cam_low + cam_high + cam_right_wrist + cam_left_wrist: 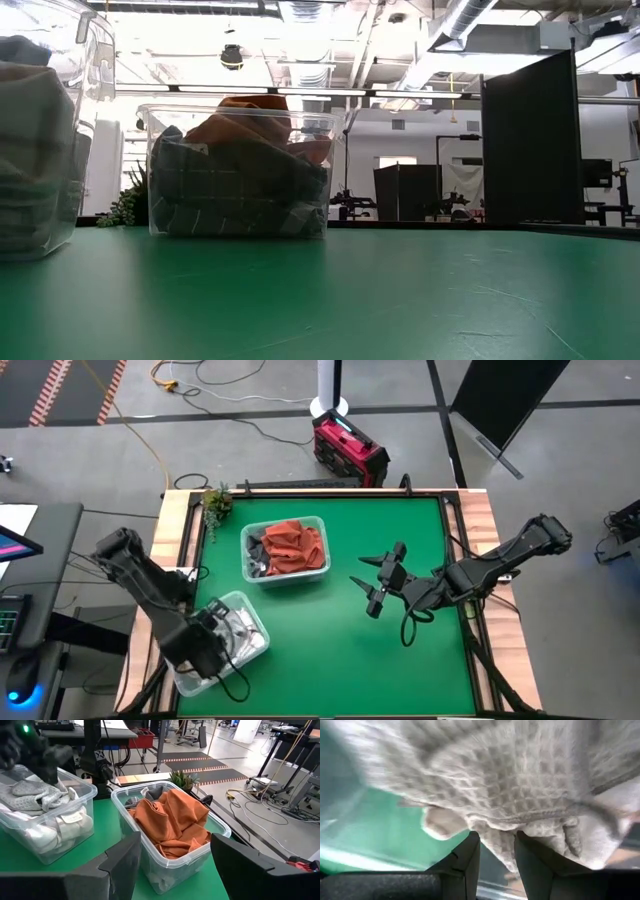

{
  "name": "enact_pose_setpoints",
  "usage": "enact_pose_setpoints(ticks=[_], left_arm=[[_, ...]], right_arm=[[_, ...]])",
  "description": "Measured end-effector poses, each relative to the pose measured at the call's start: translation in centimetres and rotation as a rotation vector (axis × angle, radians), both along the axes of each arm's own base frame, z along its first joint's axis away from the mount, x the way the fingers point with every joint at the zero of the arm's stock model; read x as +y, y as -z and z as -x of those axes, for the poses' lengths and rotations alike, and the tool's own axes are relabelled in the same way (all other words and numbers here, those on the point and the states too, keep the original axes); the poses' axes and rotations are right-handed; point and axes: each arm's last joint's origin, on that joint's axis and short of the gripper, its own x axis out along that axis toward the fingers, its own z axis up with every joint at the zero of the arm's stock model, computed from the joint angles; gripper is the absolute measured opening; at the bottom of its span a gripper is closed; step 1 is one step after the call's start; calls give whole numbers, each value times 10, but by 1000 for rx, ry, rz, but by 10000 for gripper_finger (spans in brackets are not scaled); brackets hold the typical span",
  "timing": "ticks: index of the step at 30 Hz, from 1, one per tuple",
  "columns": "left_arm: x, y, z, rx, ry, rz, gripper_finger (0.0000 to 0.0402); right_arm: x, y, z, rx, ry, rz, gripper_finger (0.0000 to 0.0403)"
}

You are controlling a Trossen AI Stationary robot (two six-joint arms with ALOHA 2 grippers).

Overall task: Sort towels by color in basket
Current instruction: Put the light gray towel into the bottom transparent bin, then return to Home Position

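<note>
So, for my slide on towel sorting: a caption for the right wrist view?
Open right gripper faces a clear bin of rust-orange towels; pale towels fill the neighbouring bin.

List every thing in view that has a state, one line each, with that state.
Left gripper: over the light bin, jaws around a fold of waffle towel.
Right gripper: open, empty, hovering over the mat.
Dark bin: filled with orange towels and dark plaid ones.
Light bin: holds pale towels.
</note>
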Motion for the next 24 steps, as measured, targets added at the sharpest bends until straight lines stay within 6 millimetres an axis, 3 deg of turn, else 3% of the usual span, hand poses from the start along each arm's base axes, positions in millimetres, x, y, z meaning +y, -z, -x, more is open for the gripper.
enact_pose_setpoints(ticks=[6,11,15,20,24], left_arm=[[13,-38,6,-237,-55,60,112],[23,-65,1,-703,-172,138,112],[40,-83,-9,-879,-294,222,112],[71,-91,-13,-1015,-340,197,112],[90,-75,-22,-1206,-351,266,112]], right_arm=[[0,0,0,1,-1,0,270],[0,5,2,64,-9,49,270],[-7,20,5,93,12,50,270],[-24,33,16,56,34,17,270],[-34,41,31,-31,-4,-14,270]])
